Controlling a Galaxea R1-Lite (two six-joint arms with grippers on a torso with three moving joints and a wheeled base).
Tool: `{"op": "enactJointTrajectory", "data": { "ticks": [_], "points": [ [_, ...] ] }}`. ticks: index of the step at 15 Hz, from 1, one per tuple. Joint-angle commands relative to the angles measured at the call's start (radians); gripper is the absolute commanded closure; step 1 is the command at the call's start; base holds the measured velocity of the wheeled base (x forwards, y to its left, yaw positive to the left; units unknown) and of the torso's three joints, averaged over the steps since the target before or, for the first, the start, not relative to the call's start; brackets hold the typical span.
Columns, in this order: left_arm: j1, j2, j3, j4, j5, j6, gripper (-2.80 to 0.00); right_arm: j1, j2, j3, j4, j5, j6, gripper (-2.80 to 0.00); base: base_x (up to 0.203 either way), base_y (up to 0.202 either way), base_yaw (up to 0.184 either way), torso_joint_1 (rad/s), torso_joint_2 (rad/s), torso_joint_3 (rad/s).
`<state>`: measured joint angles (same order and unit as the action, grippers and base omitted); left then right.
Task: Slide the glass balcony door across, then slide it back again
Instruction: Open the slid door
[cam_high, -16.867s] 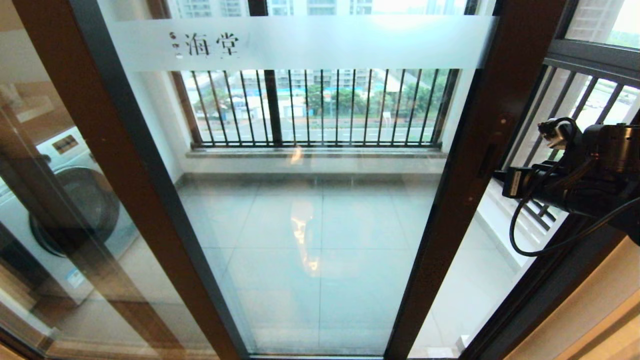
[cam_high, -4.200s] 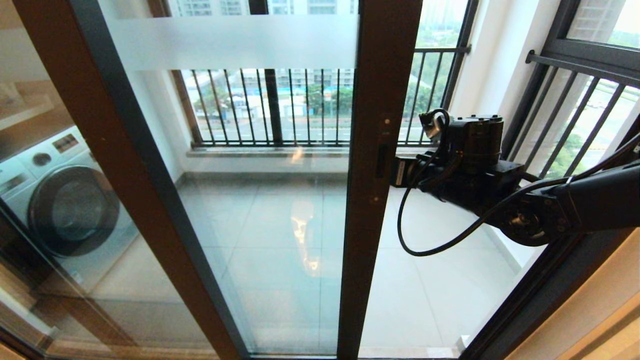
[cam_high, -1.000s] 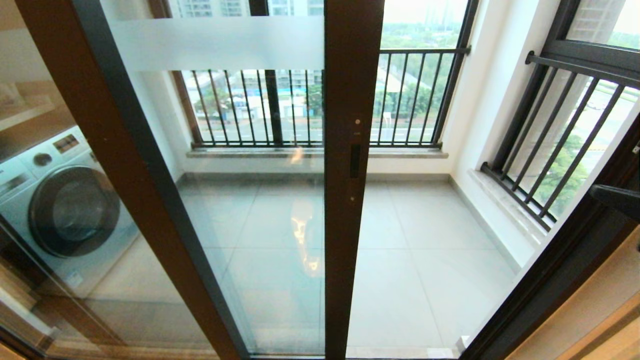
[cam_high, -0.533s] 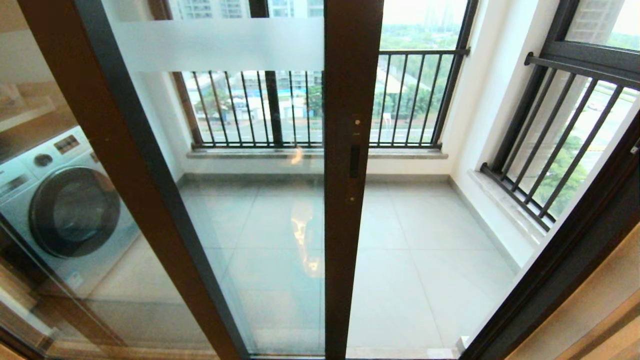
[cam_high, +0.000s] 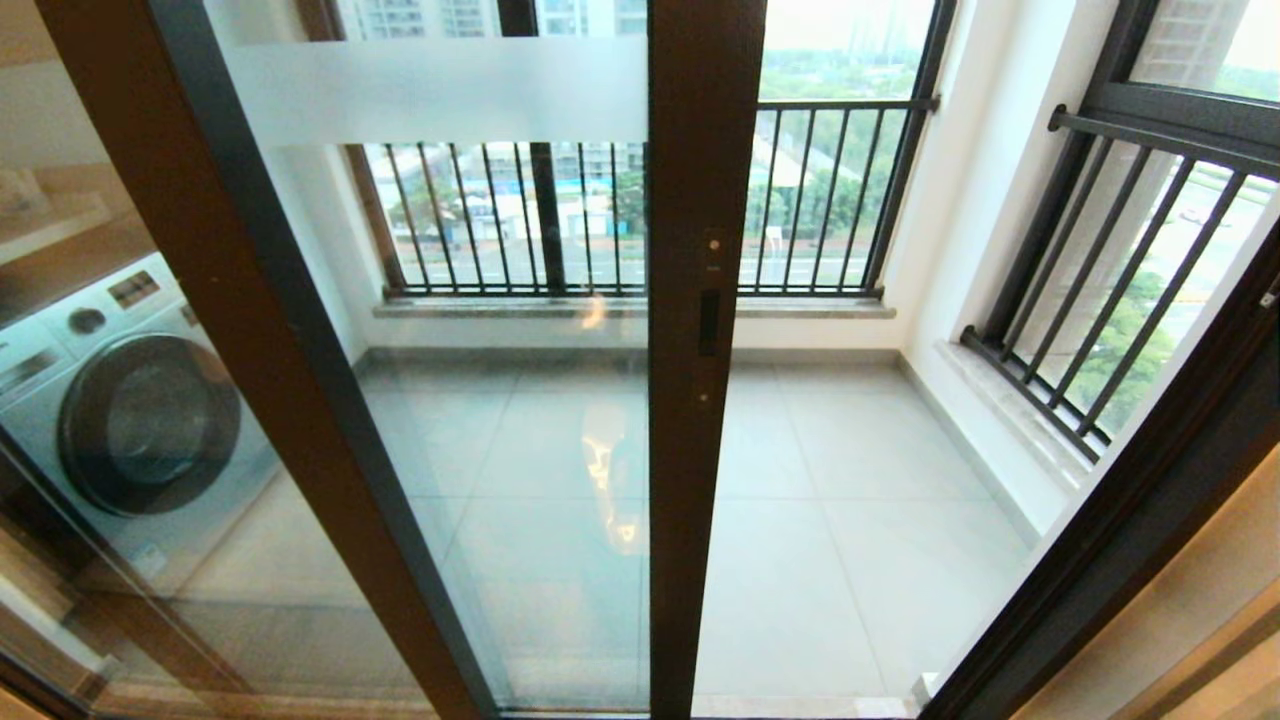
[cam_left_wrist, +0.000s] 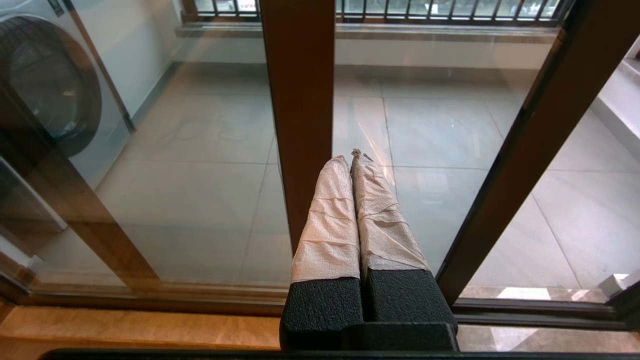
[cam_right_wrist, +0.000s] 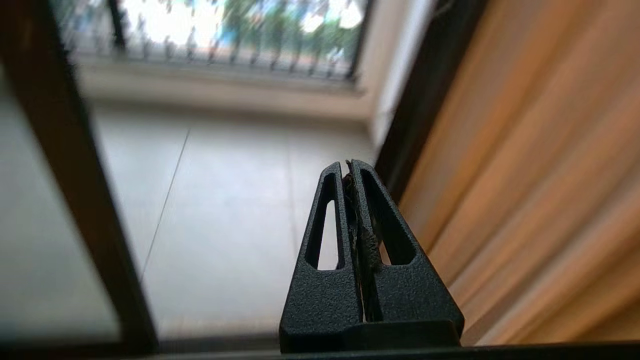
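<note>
The glass balcony door (cam_high: 540, 440) stands slid partway to the left, with its frosted white band (cam_high: 440, 90) near the top. Its dark brown right stile (cam_high: 700, 450) carries the slim black handle slot (cam_high: 708, 322), and the doorway to the right of it is open onto the balcony floor. Neither arm shows in the head view. My left gripper (cam_left_wrist: 350, 159) is shut and empty, its taped fingers (cam_left_wrist: 330, 220) held low in front of the glass, apart from the brown stile (cam_left_wrist: 540, 150). My right gripper (cam_right_wrist: 348, 164) is shut and empty, low beside the doorway's right side.
A washing machine (cam_high: 140, 420) stands behind the left pane. Black-barred railings (cam_high: 620, 215) close the balcony's far side and its right side (cam_high: 1120, 280). The dark door jamb (cam_high: 1130, 520) bounds the opening on the right, with an orange-brown surface (cam_right_wrist: 540, 175) beside it.
A dark piece of the right arm at the head view's right edge has gone out of view. The door has stayed where it was.
</note>
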<state>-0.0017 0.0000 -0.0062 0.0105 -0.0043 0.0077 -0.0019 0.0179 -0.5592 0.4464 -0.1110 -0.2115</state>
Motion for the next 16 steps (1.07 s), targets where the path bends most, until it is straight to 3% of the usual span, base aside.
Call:
{"op": "enactJointTrajectory", "data": {
  "ticks": [1, 3, 5, 6, 9, 11, 13, 16],
  "points": [
    [0.0, -0.001, 0.0, -0.001, 0.0, 0.0, 0.0, 0.0, -0.017, 0.116, -0.01, 0.04, -0.016, 0.0, 0.0, 0.0, 0.0, 0.0, 0.0, 0.0],
    [0.0, 0.0, 0.0, 0.0, 0.0, 0.0, 0.0, 0.0, -0.017, 0.29, -0.108, 0.078, -0.023, 0.0, 0.0, 0.0, 0.0, 0.0, 0.0, 0.0],
    [0.0, 0.0, 0.0, -0.001, 0.0, 0.0, 0.0, 0.0, -0.017, 0.497, -0.367, 0.109, -0.026, 0.0, 0.0, 0.0, 0.0, 0.0, 0.0, 0.0],
    [0.0, 0.0, 0.0, -0.001, 0.0, 0.0, 0.0, 0.0, -0.017, 0.551, -0.429, 0.121, -0.023, 0.0, 0.0, 0.0, 0.0, 0.0, 0.0, 0.0],
    [0.0, -0.001, 0.001, -0.001, 0.0, 0.0, 0.0, 0.0, -0.017, 0.543, -0.433, 0.16, 0.021, 0.0, 0.0, 0.0, 0.0, 0.0, 0.0, 0.0],
    [0.0, -0.002, 0.003, -0.011, 0.004, -0.009, 0.0, 0.003, -0.017, 0.542, -0.412, 0.146, 0.118, 0.0, 0.0, 0.0, 0.0, 0.0, 0.0, 0.0],
    [0.0, -0.001, 0.003, -0.011, 0.003, -0.007, 0.0, 0.003, -0.018, 0.542, -0.411, 0.142, 0.121, 0.0, 0.0, 0.0, 0.0, 0.0, 0.0, 0.0],
    [0.0, -0.001, -0.004, -0.014, -0.013, 0.06, 0.0, 0.002, -0.018, 0.544, -0.414, 0.136, 0.15, 0.0, 0.0, 0.0, 0.0, 0.0, 0.0, 0.0]
  ]
}}
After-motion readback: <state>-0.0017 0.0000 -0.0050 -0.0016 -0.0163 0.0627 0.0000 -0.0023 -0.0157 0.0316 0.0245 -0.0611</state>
